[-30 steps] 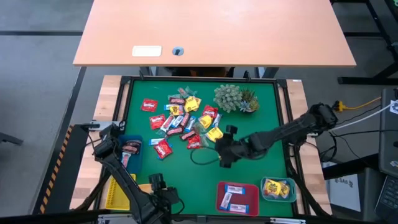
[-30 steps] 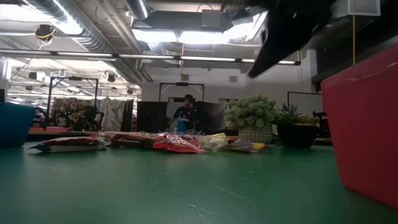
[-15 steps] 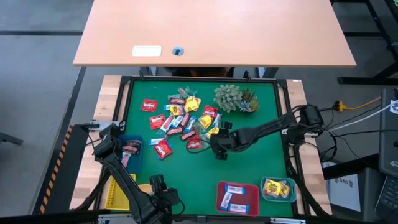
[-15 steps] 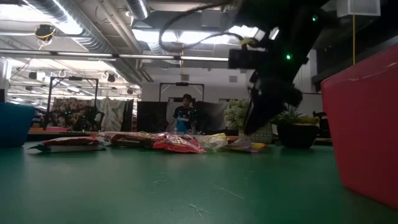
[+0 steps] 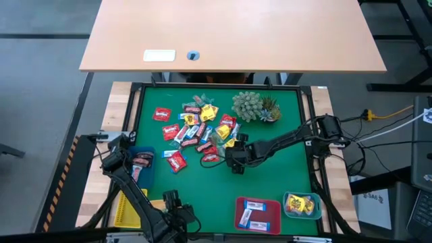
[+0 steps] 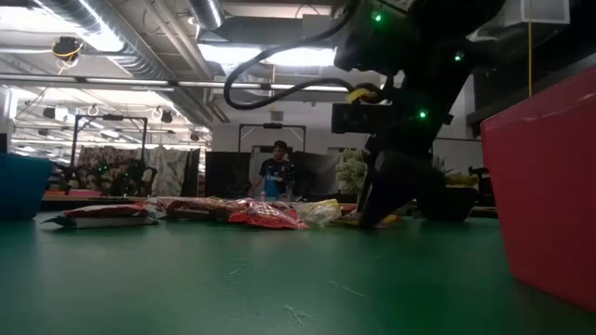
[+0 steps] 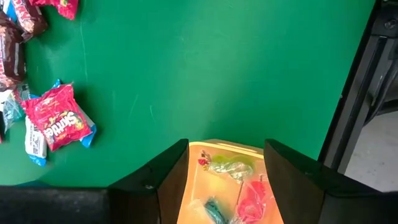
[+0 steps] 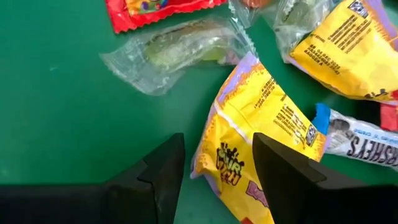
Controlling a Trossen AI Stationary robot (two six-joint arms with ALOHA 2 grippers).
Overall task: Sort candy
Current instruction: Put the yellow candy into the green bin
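Candy (image 5: pixel 199 128) in red, yellow, blue-and-white and clear wrappers lies heaped on the green mat. My right gripper (image 8: pixel 214 152) is open and low at the heap's near right side (image 5: pixel 234 159). Its fingers stand on either side of the near end of a yellow packet (image 8: pixel 255 118), which lies flat beside a clear-wrapped sweet (image 8: pixel 171 46). My left gripper (image 7: pixel 227 152) is open, held by the orange tray (image 7: pixel 217 149) at the table's near left (image 5: pixel 127 208). Green and red clear-wrapped sweets lie in that tray. My right gripper comes down at a slant over the yellow packet's near end (image 8: pixel 227 158), with one finger (image 8: pixel 280 165) overlapping the packet's edge in the wrist view. I cannot tell whether it touches. The packet lies flat on the mat.
A blue tray (image 5: pixel 143 165) with dark red sweets stands at the left. A red tray (image 5: pixel 258 214) and a teal tray (image 5: pixel 302 205) with yellow packets stand at the near right. A spiky plant (image 5: pixel 255 106) stands at the far right of the heap. A person stands in the room beyond.
My right gripper has come down from well above the mat to table height and gone toward the candy heap, tipping steeper as it went. It now stands at the yellow packet. The candy has not moved.
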